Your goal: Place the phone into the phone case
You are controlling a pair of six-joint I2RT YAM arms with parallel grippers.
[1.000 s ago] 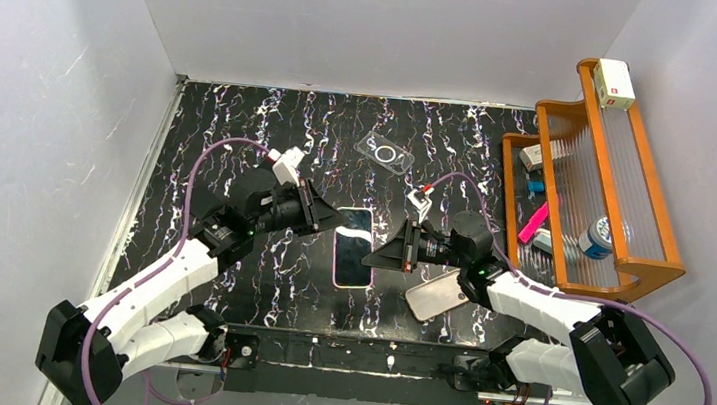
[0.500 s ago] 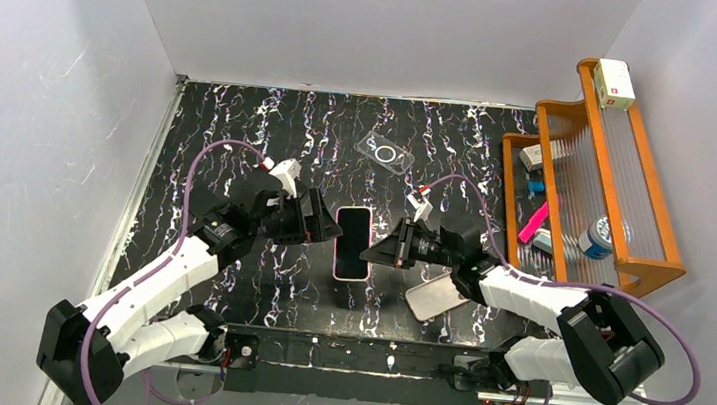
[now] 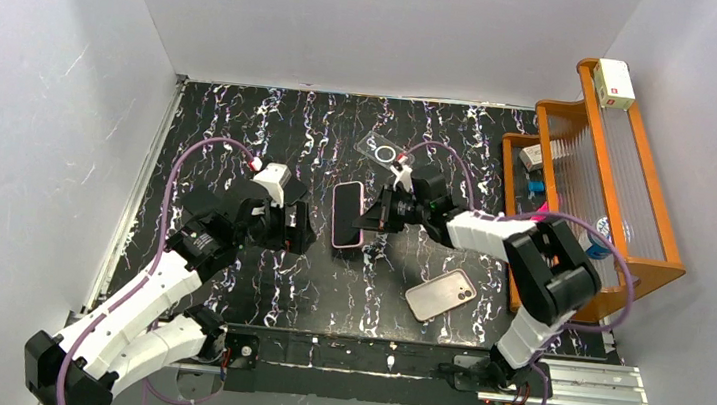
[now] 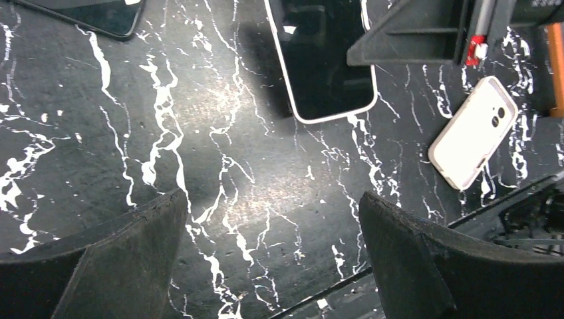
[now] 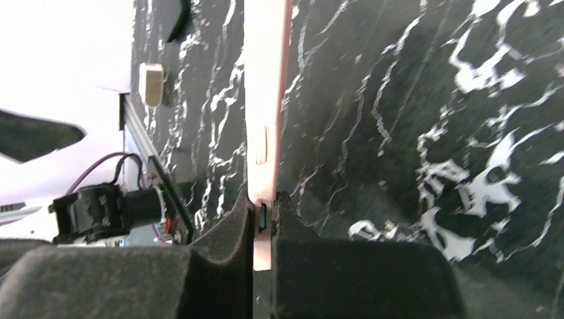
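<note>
The right pincer (image 3: 370,219) clamps one long edge of the pink-rimmed phone (image 3: 348,215), holding it just on the near side of the clear phone case (image 3: 385,152), which lies flat on the black marbled surface (image 3: 241,130). The left pincer (image 3: 297,226) stands wide, holding nothing, to the near left of the case. A second phone (image 3: 439,294) (pale back up) lies to the case's near right

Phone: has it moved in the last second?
Yes. The phone has shifted away from the arm bases, closer to the clear case, pinched in the right tool.
</note>
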